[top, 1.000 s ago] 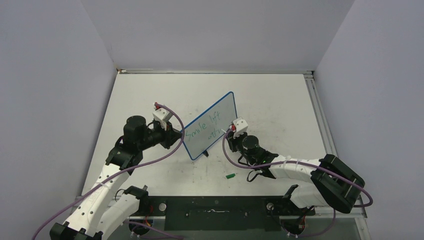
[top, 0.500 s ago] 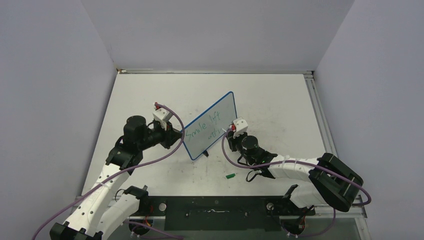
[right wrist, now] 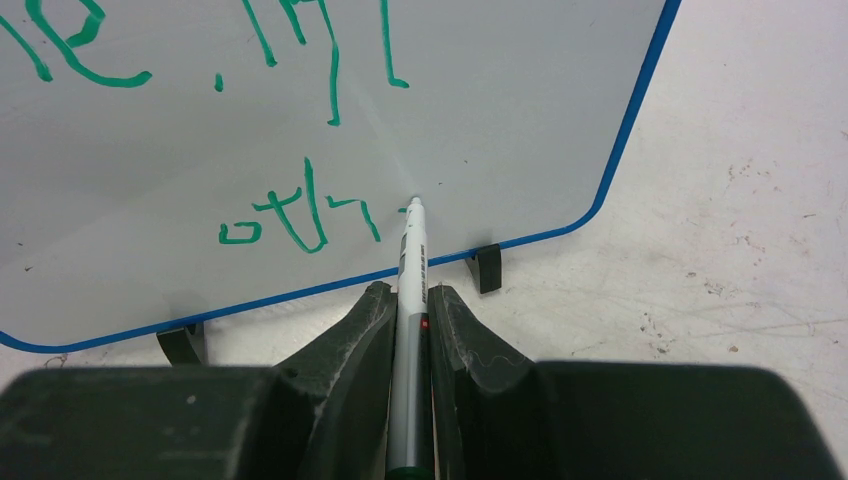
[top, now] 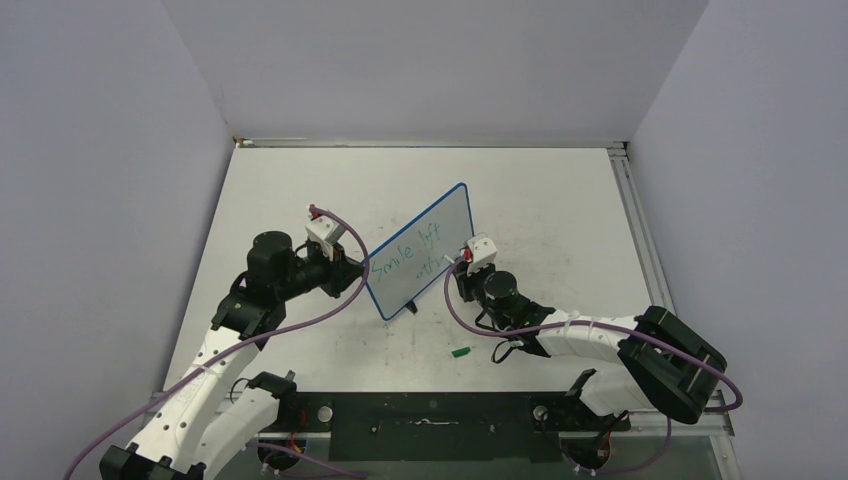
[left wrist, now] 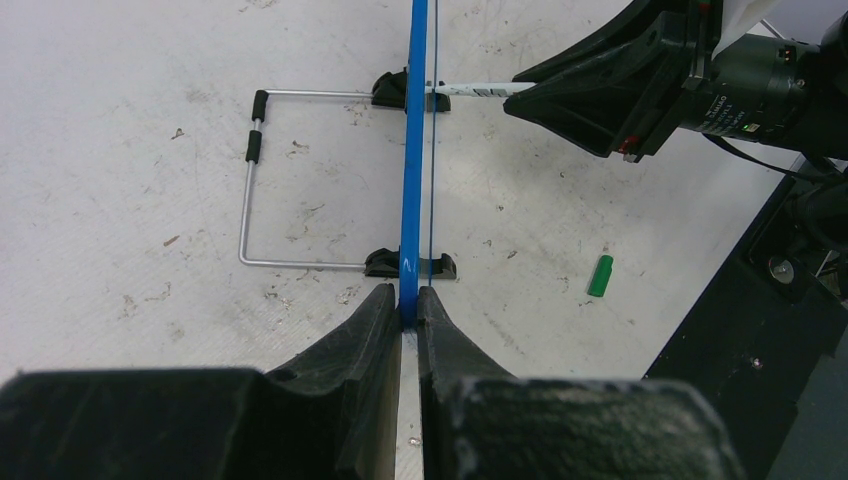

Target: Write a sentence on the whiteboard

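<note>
Nearest the arms, a green cap [top: 461,352] lies on the table [top: 560,200]. Beyond, the right tool [right wrist: 410,295] pinches a marker [right wrist: 412,260], its tip barely shifted along the unfinished second line of the sentence [top: 403,251]. The left tool [left wrist: 409,300] clamps the edge of the upright whiteboard [top: 445,215], mid-table.

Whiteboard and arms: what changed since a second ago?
The right arm shifted its elbow slightly left. Nothing was grabbed or dropped. Same as before: the right gripper holds the marker at the whiteboard, the left gripper pinches its edge, and the green cap hasn't moved.
</note>
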